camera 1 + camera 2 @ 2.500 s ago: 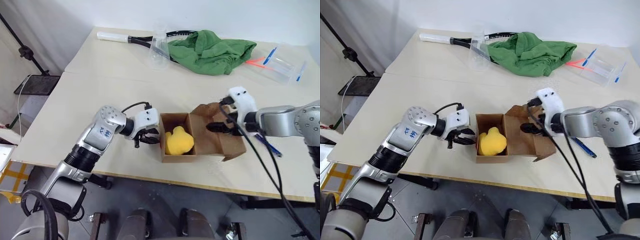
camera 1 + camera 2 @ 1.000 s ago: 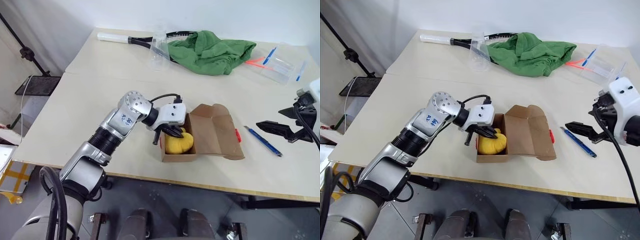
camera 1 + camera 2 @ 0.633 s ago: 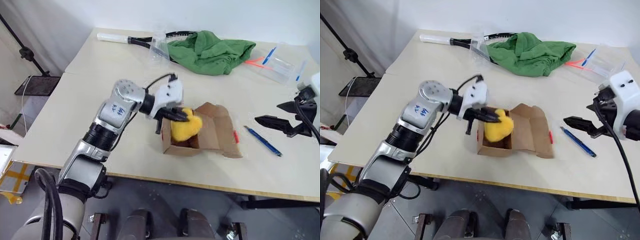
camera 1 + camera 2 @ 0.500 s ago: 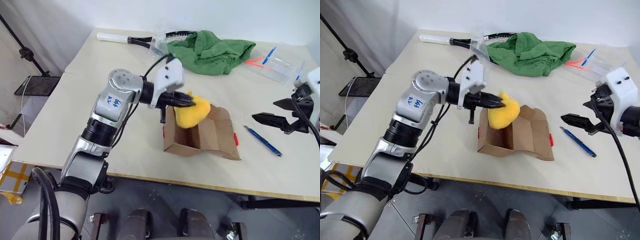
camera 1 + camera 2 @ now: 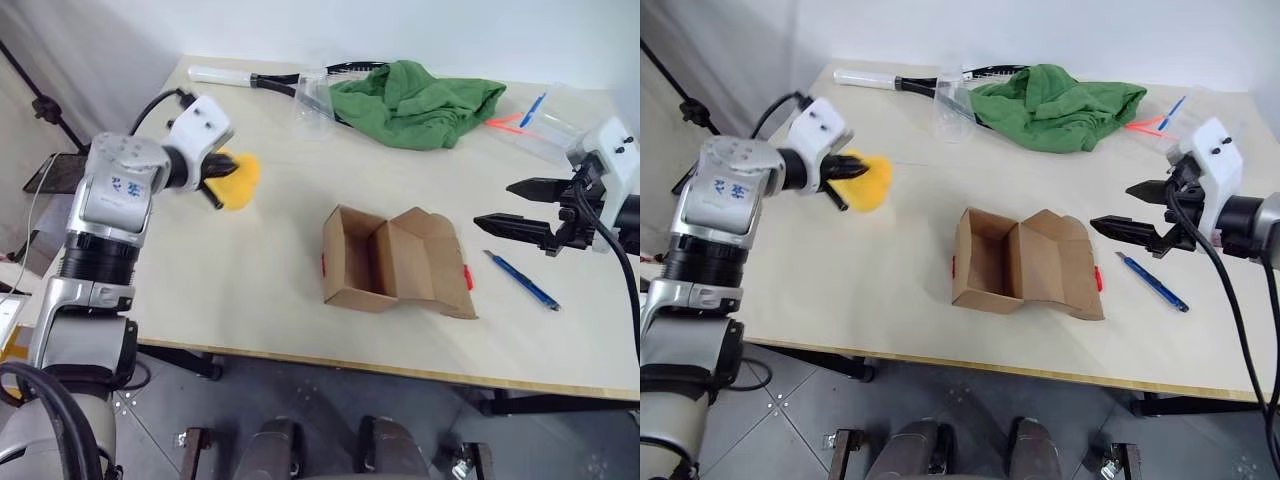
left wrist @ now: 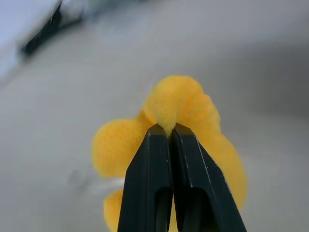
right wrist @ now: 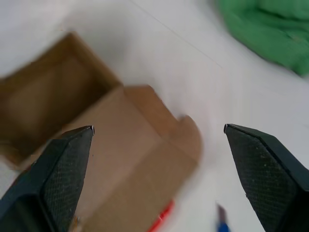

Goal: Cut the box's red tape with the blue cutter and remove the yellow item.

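Head views: left gripper (image 5: 222, 180) is clamped on the yellow item (image 5: 238, 181), held off the table (image 5: 260, 270) at about 10 o'clock from the box (image 5: 395, 262). Box lies open and empty at table centre, flaps splayed, a sliver of the red tape (image 5: 467, 276) on its 3 o'clock edge. Blue cutter (image 5: 524, 280) rests on the table just past that edge, at 3 o'clock. Right gripper (image 5: 512, 207) hangs above the cutter with its fingers spread wide, holding nothing. Green cloth (image 5: 415, 100), racket (image 5: 262, 79) and clear bag (image 5: 553, 124) sit at the far side, 11 to 2 o'clock.

Judgement: extraction looks done; the step in hand is setting the plush down. Best to lower it onto bare table well apart from the box, let the plush bear on the surface before parting the fingers, then withdraw straight back so the pile does not snag.

Left wrist view: both black fingers (image 6: 149, 179) pinch a fold of the plush, tips nearly touching.

Right wrist view: fingers stand wide apart, the open box between them below.

Writing: blue handwritten marks on the left arm's grey shell (image 5: 122, 187); not legible. No brand visible elsewhere.
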`<state>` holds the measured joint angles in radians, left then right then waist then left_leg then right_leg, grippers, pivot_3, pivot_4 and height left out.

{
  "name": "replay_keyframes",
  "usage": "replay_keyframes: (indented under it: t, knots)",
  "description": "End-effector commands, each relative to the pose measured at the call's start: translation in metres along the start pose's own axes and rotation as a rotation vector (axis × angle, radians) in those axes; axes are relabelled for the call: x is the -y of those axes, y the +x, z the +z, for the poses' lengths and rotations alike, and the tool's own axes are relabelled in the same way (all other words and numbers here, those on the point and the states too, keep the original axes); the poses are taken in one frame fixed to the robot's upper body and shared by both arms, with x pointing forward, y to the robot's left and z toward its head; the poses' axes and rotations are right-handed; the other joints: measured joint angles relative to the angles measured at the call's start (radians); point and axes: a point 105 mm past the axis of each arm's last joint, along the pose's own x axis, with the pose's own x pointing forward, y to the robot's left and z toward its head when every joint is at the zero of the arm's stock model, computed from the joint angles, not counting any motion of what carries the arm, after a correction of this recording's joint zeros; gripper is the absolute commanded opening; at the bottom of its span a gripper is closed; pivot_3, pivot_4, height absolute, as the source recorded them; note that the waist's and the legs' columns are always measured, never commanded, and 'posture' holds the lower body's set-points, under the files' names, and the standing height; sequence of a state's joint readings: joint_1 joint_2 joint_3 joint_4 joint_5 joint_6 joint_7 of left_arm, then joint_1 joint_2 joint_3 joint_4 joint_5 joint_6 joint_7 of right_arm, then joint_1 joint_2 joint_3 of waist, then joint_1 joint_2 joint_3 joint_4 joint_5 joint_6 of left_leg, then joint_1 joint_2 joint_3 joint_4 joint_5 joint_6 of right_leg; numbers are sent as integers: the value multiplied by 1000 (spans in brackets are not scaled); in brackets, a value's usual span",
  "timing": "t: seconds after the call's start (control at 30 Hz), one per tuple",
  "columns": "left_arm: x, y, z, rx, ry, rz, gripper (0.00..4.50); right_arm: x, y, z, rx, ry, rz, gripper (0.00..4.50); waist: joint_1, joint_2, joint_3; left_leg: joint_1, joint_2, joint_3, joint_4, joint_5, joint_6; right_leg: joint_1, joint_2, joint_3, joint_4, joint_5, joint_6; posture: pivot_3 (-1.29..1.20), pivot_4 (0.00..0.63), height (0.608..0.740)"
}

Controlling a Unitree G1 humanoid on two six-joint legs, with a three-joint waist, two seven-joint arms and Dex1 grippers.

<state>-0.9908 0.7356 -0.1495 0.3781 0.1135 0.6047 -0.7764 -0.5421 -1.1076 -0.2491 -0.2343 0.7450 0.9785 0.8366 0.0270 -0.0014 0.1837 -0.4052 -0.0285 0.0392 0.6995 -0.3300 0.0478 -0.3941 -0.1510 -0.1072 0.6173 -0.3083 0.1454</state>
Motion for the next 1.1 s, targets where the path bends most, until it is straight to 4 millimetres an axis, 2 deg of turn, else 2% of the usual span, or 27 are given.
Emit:
replay_keyframes:
  t: [0.03,0.17,0.37,0.47,0.53,0.63,0.7,0.8,0.87,0.9,0.97,1.03,1.1]
  knots:
    - [-9,-9,-3,-1,-1,45,266,-1,1,11,45,-62,24,4500,7,-1,0,0,-1,-1,0,0,0,0,0,0,1,0,0,0,150,740]
    - [-19,-13,-12,-7,-60,107,1295,2,6,10,38,-67,33,4500,11,-2,1,-1,-2,-2,1,0,0,0,-1,0,1,0,0,0,150,740]
    - [-13,-20,-9,26,-71,76,3105,4,7,11,31,-75,44,4500,-3,-2,1,-1,-2,-2,1,0,0,0,-1,0,1,0,0,0,150,740]
    - [-11,-26,-3,84,-73,52,4013,5,5,13,34,-80,45,4500,-4,-2,1,-1,-1,-1,1,0,0,0,-1,0,2,0,0,0,150,740]
    - [3,-35,15,246,-60,-21,4479,5,2,12,45,-84,43,4500,-5,-2,1,0,0,-1,1,0,0,0,0,0,2,0,0,0,150,740]
    - [22,-48,27,430,-80,-106,4479,6,-2,8,55,-94,41,4500,-6,-2,1,0,0,-2,0,-1,-1,-1,-1,0,2,0,0,0,150,740]
    - [46,-57,22,497,-63,-201,4479,7,-6,-1,57,-124,45,4500,-5,-2,1,0,0,-2,1,-1,-1,-1,-1,0,3,0,0,0,150,740]
    - [71,-65,-7,562,-153,-290,4479,4,-18,-27,104,-124,87,4500,-2,-2,1,2,0,-2,0,-1,-1,0,-1,0,3,0,0,0,150,740]
    - [83,-73,-17,634,-150,-259,4479,6,-26,-42,165,-117,100,4500,-3,-2,1,3,0,-2,0,-1,-1,2,-1,0,2,0,0,0,150,740]
    - [83,-74,-22,646,-150,-211,4479,9,-29,-53,150,-108,97,4500,-2,-2,1,3,0,-1,0,-1,-1,2,-1,0,2,0,0,0,150,740]
    - [108,-73,-42,593,-239,-399,4479,14,-36,-78,90,-127,102,4500,0,-2,1,3,-1,0,1,-1,0,2,-2,1,2,0,0,0,150,740]
    - [122,-75,-61,545,-249,-458,4479,17,-44,-102,33,-139,109,4500,-2,-2,0,4,0,0,2,-1,0,3,-1,1,2,0,0,0,150,740]
    - [127,-76,-69,526,-250,-453,4479,21,-48,-118,-23,-131,103,4500,-5,-1,1,9,0,3,0,-1,0,7,-1,3,1,0,0,0,150,740]
